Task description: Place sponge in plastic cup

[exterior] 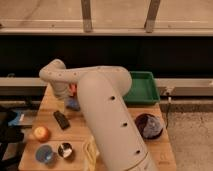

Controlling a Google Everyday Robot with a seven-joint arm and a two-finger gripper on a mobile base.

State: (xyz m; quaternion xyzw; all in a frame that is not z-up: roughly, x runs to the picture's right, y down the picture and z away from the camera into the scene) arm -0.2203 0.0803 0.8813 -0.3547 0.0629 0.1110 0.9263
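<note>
The light-blue sponge (pixel 74 104) shows at the back left of the wooden table (pixel 50 102), partly covered by my arm. My gripper (pixel 71 95) is right over it, at the end of the white arm that bends down from the elbow (pixel 55 73); most of the gripper is hidden, with a bit of orange-red showing at it. I cannot tell whether it touches the sponge. The light-blue plastic cup (pixel 45 154) stands at the front left corner of the table, well away from the gripper.
A black flat bar (pixel 61 119) lies in front of the sponge. An orange fruit (pixel 41 133) and a shiny silver cup (pixel 65 150) sit near the plastic cup. A green tray (pixel 143 88) is at the back right and a dark bowl (pixel 149 125) at the right.
</note>
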